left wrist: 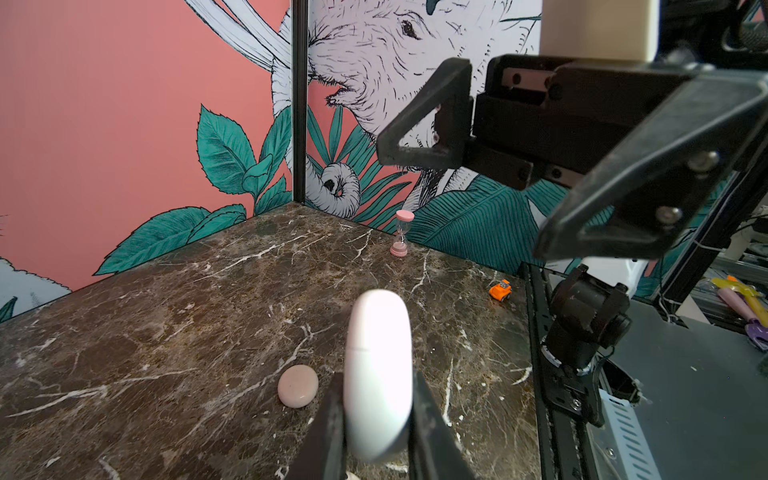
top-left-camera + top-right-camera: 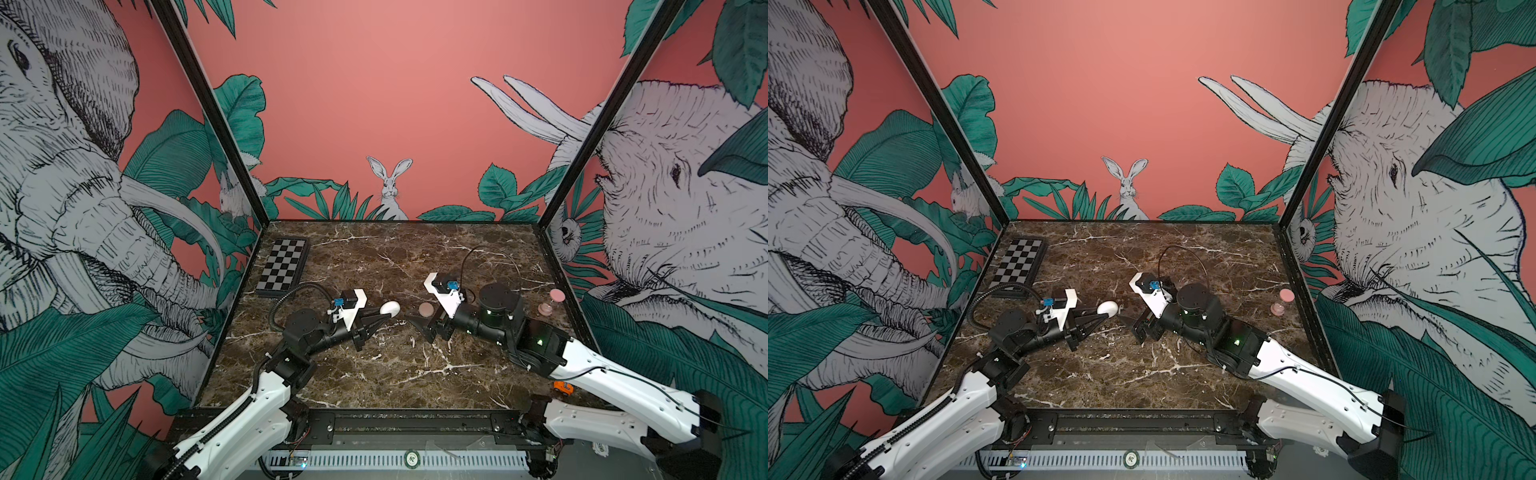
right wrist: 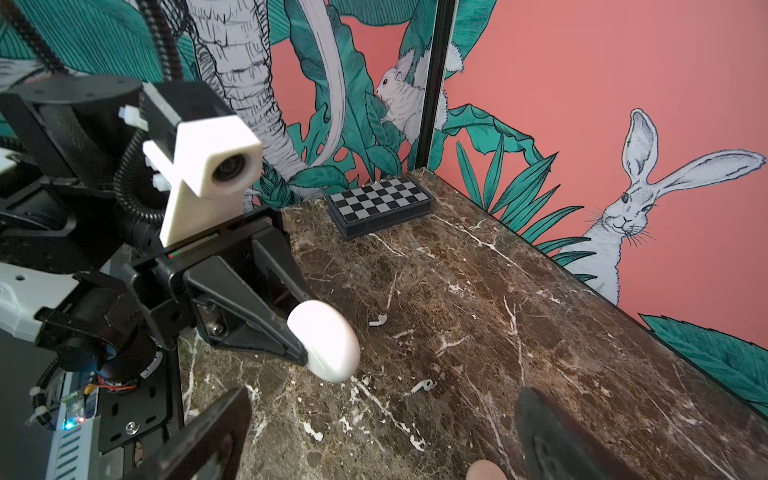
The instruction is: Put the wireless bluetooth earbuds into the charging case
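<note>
The charging case (image 2: 390, 308) is a smooth white oval puck with its lid down, also seen as the charging case (image 1: 378, 374). My left gripper (image 2: 384, 314) is shut on it and holds it high above the marble near the middle. In the right wrist view two wireless bluetooth earbuds lie loose on the marble: one earbud (image 3: 378, 321) past the held case, the other earbud (image 3: 423, 385) nearer my right gripper (image 3: 382, 415). That gripper is open with nothing between its fingers, and in both top views it faces the left gripper (image 2: 1100, 314) across a short gap.
A pink round puck (image 2: 426, 309) lies on the marble right beside the right gripper (image 2: 419, 328). A folded chessboard (image 2: 282, 268) sits at the back left. A pink hourglass (image 2: 548, 302) stands by the right wall, and an orange toy car (image 2: 562, 387) is near the front right.
</note>
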You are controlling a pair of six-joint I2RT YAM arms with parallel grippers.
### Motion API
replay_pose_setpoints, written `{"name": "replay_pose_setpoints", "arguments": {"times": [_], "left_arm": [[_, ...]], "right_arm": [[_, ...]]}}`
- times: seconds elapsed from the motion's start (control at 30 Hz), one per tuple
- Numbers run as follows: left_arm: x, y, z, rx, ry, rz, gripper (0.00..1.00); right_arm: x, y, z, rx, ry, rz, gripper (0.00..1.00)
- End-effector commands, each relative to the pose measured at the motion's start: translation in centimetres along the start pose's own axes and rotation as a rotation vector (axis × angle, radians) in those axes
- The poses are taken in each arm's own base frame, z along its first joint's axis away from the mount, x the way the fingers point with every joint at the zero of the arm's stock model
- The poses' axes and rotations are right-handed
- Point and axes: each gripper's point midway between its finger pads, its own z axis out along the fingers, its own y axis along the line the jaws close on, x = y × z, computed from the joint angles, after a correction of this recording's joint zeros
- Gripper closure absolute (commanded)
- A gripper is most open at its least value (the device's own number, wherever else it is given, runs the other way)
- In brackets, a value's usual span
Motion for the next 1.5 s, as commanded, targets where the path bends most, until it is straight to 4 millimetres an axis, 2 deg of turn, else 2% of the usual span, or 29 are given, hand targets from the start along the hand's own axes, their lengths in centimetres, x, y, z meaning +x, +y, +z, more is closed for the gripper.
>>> {"name": "replay_pose_setpoints", "arguments": {"times": [0.0, 0.47, 0.7, 1.47], "left_arm": [[-1.8, -1.3, 0.1, 0.066, -0.048, 0.016, 1.0], [-1.5, -3.0, 0.3, 0.165, -0.026, -0.008, 1.0], [-1.3, -3.4, 0.4, 0.182, -0.015, -0.01, 1.0], [-1.3, -4.1, 0.3, 0.22, -0.013, -0.016, 1.0]], "right_arm": [[-1.1, 0.0, -0.2, 0.034, -0.02, -0.068, 0.02], [0.4, 0.5, 1.4, 0.074, 0.046, -0.134, 0.02], [0.1, -0.5, 1.4, 0.145, 0.047, -0.132, 0.02], [-0.5, -1.5, 0.5, 0.204, 0.022, -0.125, 0.02]]}}
